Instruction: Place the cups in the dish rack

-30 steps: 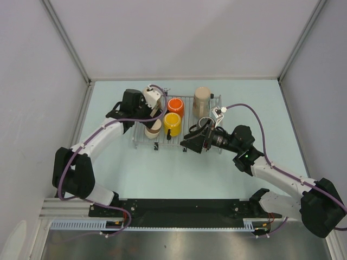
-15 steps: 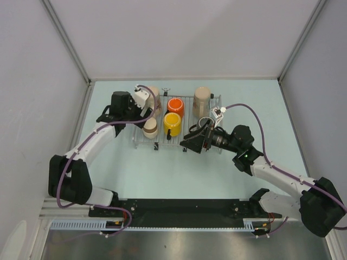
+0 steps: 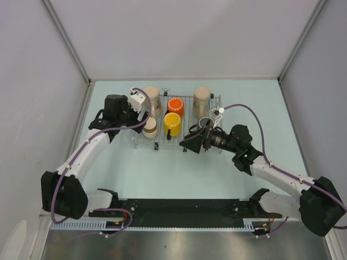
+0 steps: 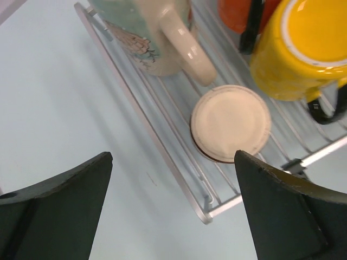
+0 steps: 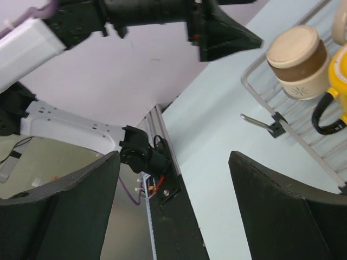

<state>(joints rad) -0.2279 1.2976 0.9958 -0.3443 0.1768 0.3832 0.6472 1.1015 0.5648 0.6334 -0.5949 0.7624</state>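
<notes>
Left gripper point(image 4: 173, 157) is wide open with nothing in it, hanging over the near-left corner of the rack point(image 4: 162, 154). Straight under the gap, a bit closer to the right finger, is the small beige cup point(image 4: 230, 123). It's upside down on the wires, base up, and the fingers aren't touching it. Just behind it is the big beige mug point(image 4: 157, 32), whose handle points at the small cup and sits just beside it. The yellow mug point(image 4: 303, 49) is right next to the small cup on the other side, and the orange mug point(image 4: 236, 13) is behind that.

Right gripper point(image 5: 174, 160) also has its fingers spread and is empty. In the top view it's over the near-right edge of the rack, close to a grey cup point(image 3: 206, 123), with another beige mug point(image 3: 201, 100) further back. The rack sits on the pale blue table point(image 3: 162, 162).
</notes>
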